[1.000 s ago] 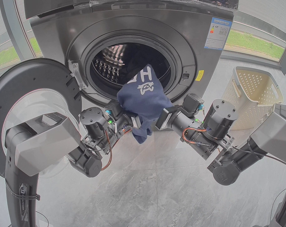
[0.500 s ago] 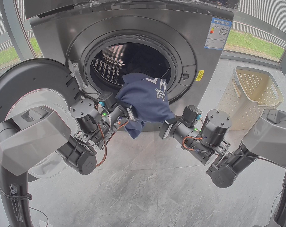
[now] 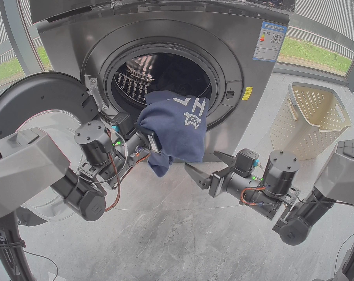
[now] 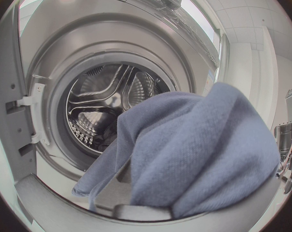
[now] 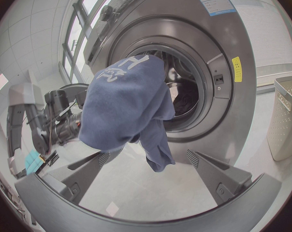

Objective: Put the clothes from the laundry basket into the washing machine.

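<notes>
Nearest, the right claw stands spread and empty. The left claw is clamped on the navy sweatshirt, which hangs at the lower lip of the washing machine opening. The sweatshirt looks soft, light and limp, so it is probably best held by a bunched fold, as its loose sleeve trails.

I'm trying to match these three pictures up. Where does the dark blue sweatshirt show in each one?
Head view: the blue sweatshirt hangs at centre, in front of the lower rim of the drum opening.
Left wrist view: the blue sweatshirt is close up, partly covering the drum opening.
Right wrist view: the blue sweatshirt hangs before the drum opening, beyond the open right gripper.
Shared landmark: the round drum opening.
</notes>
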Available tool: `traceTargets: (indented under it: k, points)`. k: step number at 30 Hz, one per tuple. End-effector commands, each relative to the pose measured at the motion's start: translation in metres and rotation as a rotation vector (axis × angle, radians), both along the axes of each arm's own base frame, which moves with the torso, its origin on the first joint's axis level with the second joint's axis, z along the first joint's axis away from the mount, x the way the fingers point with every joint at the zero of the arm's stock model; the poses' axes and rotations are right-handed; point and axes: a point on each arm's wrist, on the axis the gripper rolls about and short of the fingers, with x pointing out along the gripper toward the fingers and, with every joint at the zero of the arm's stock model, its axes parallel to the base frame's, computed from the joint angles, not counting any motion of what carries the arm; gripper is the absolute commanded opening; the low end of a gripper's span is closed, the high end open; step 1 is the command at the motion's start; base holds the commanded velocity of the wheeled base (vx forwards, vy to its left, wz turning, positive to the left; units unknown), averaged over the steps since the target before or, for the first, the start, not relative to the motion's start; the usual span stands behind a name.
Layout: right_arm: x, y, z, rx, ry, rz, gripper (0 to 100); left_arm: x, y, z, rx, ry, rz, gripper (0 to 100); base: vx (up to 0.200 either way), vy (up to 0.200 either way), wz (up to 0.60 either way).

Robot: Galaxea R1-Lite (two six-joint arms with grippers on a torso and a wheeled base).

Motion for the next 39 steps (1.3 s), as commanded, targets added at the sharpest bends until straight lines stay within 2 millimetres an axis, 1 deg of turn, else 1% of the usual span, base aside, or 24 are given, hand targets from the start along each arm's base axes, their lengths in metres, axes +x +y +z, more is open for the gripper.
traceTargets:
  k: [1, 2, 4, 5, 6, 10, 12, 15, 18, 21, 24, 33, 39]
  points:
    - [-0.037, -0.026, 0.015, -0.033, -0.007, 0.066, 100, -0.054, 0.016, 0.025, 0.005, 0.037, -0.043, 0, 0.0, 0.0, 0.0]
    - [-0.04, -0.031, 0.016, -0.033, -0.007, 0.065, 100, -0.067, 0.018, 0.026, 0.01, 0.054, -0.058, 0, 0.0, 0.0, 0.0]
    - [-0.048, -0.038, 0.016, -0.046, 0.008, 0.062, 100, -0.084, 0.02, 0.024, 0.024, 0.078, -0.079, 0, 0.0, 0.0, 0.0]
    - [-0.048, -0.038, 0.016, -0.046, 0.008, 0.062, 100, -0.094, 0.024, 0.023, 0.034, 0.09, -0.088, 0, 0.0, 0.0, 0.0]
    - [-0.055, -0.047, 0.018, -0.057, 0.02, 0.056, 100, -0.101, 0.027, 0.021, 0.039, 0.103, -0.089, 0, 0.0, 0.0, 0.0]
    - [-0.051, -0.058, 0.02, -0.086, 0.034, 0.009, 100, -0.12, 0.041, 0.009, 0.07, 0.164, -0.104, 0, 0.0, 0.0, 0.0]
    - [-0.045, -0.065, 0.02, -0.084, 0.034, -0.026, 100, -0.127, 0.044, -0.002, 0.083, 0.204, -0.125, 0, 0.0, 0.0, 0.0]
    - [-0.04, -0.072, 0.019, -0.083, 0.034, -0.058, 100, -0.128, 0.042, -0.009, 0.102, 0.223, -0.142, 0, 0.0, 0.0, 0.0]
    - [-0.041, -0.073, 0.017, -0.088, 0.044, -0.058, 100, -0.127, 0.039, -0.011, 0.109, 0.23, -0.152, 0, 0.0, 0.0, 0.0]
    - [-0.04, -0.072, 0.011, -0.099, 0.061, -0.058, 100, -0.127, 0.039, -0.011, 0.106, 0.228, -0.155, 0, 0.0, 0.0, 0.0]
    - [-0.038, -0.07, 0.011, -0.096, 0.059, -0.056, 100, -0.127, 0.038, -0.009, 0.102, 0.22, -0.156, 0, 0.0, 0.0, 0.0]
    - [-0.039, -0.07, 0.011, -0.098, 0.061, -0.053, 100, -0.125, 0.037, -0.016, 0.113, 0.232, -0.152, 0, 0.2, 0.0, 0.0]
    - [-0.04, -0.069, 0.011, -0.097, 0.062, -0.048, 100, -0.12, 0.034, -0.022, 0.113, 0.213, -0.143, 0, 0.0, 0.0, 0.0]
